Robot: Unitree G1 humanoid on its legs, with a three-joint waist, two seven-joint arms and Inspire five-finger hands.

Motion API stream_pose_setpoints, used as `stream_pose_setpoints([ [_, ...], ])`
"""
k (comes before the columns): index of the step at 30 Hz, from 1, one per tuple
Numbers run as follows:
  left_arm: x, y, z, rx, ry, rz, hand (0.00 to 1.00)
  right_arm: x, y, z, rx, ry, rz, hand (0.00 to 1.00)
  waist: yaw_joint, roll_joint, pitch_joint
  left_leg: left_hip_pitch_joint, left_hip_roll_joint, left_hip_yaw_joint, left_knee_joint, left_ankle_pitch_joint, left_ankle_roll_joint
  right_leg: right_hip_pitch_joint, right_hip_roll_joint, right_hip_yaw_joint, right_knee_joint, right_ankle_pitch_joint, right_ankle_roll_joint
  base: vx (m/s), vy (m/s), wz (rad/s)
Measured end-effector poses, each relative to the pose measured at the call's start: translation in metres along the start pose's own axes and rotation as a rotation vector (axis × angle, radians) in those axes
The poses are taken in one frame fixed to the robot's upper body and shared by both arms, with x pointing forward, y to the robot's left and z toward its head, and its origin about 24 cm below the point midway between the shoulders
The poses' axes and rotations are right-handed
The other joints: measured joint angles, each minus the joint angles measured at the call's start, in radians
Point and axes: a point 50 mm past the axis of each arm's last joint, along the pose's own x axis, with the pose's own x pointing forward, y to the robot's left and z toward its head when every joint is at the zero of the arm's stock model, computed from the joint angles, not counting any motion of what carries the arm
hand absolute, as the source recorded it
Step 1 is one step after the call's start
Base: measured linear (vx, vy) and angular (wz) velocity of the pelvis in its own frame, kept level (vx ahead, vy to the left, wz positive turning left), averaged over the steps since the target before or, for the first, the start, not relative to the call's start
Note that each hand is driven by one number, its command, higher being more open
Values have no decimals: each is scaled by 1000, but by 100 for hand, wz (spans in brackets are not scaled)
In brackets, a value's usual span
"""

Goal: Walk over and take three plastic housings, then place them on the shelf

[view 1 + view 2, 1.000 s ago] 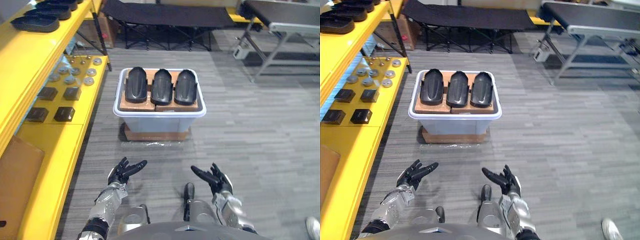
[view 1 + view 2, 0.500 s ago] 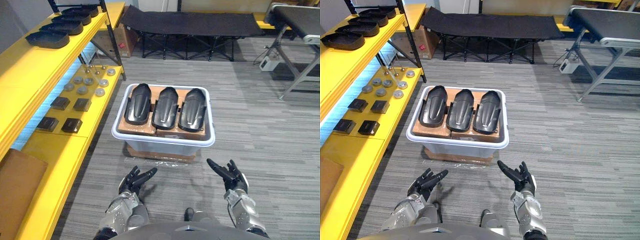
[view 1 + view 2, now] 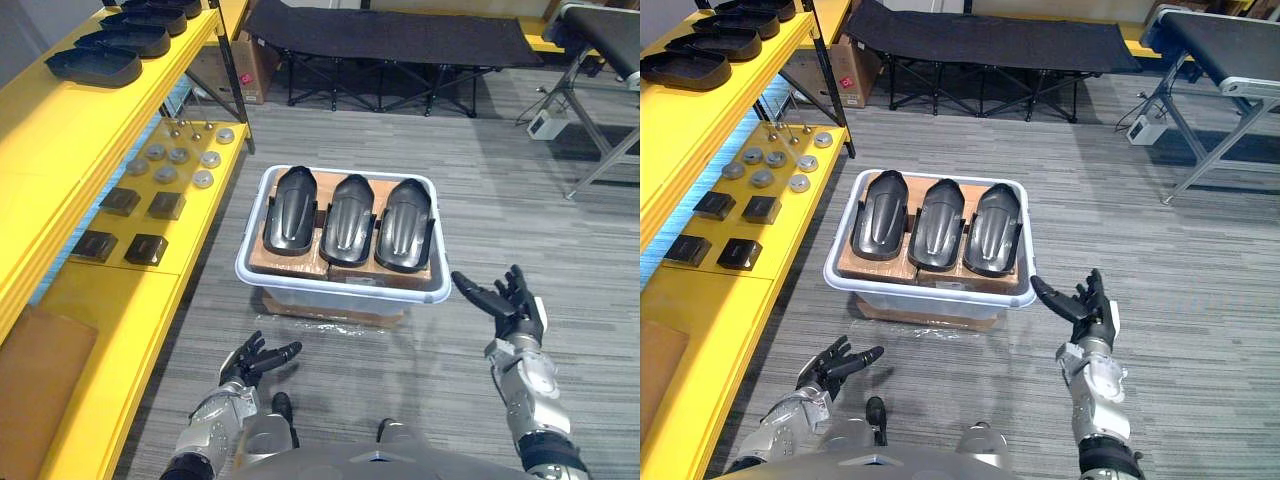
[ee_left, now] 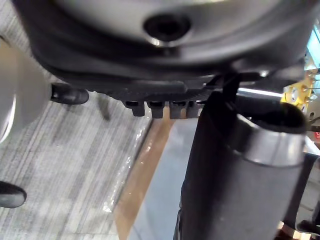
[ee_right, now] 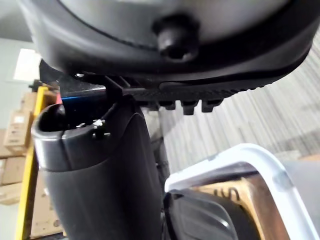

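**Right hand up at the bin, nothing held yet**

I've closed on the white bin (image 3: 340, 288). The whole view has shifted with the walk, so that part is my camera moving, not the bin. The real change is my right hand (image 3: 507, 300). It was low in front of me and is now raised, fingers straight and spread, empty, with the bin's near corner just beside its fingertips. My left hand (image 3: 254, 358) stays low, open and empty too, with the bin ahead of it and apart. The three plastic housings (image 3: 349, 218) lie side by side in the bin on cardboard (image 3: 288, 263), untouched. The yellow shelf (image 3: 70, 150) stands out beyond my left hand. I judge the approach about finished and the first grasp next.
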Motion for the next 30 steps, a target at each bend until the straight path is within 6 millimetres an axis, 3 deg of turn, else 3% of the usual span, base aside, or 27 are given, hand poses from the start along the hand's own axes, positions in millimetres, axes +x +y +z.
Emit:
stream_pose_setpoints([
  [4,-2,1,-6,2,21,-5,100,16,-2,17,1,4,8,100,4,-3,3,-50,6,-9,33,6,3,-39,2,-9,6,1,1,-147,1,2],
  [6,-2,-4,1,12,-8,-32,100,33,-2,30,-4,16,-13,100,6,1,28,-118,14,-32,99,-9,4,-69,11,-30,21,4,2,-216,15,30],
  [9,2,-14,25,38,-81,-85,100,61,10,70,25,-39,-23,100,44,11,116,-215,43,-57,210,-37,17,-98,39,-43,14,34,-10,-186,32,13],
  [10,3,-15,29,42,-90,-88,100,66,13,79,19,-55,-19,100,48,13,130,-231,44,-62,217,-37,17,-105,40,-50,16,37,-11,-167,60,17],
  [12,6,-18,42,54,-124,-100,100,79,21,115,-1,-119,-7,100,69,23,173,-273,43,-65,235,-31,25,-134,38,-55,11,57,-16,-154,80,11],
  [15,6,-15,53,73,-151,-93,100,88,31,146,11,-163,17,100,94,30,214,-299,38,-73,254,-32,34,-139,36,-57,-3,78,-22,-68,77,6],
  [18,7,-13,61,88,-173,-96,100,93,37,164,9,-178,25,100,102,34,228,-342,35,-84,271,-29,35,-170,37,-64,-1,85,-22,-13,44,10],
  [22,9,-26,72,93,-230,-142,100,100,28,186,32,-149,-43,100,124,67,255,-401,30,-100,301,-30,40,-211,34,-75,15,91,-16,20,29,9],
  [30,16,-51,73,67,-239,-200,100,100,14,208,54,-141,-183,100,140,110,283,-433,35,-109,298,-22,50,-265,31,-85,73,64,-18,23,-3,2],
])
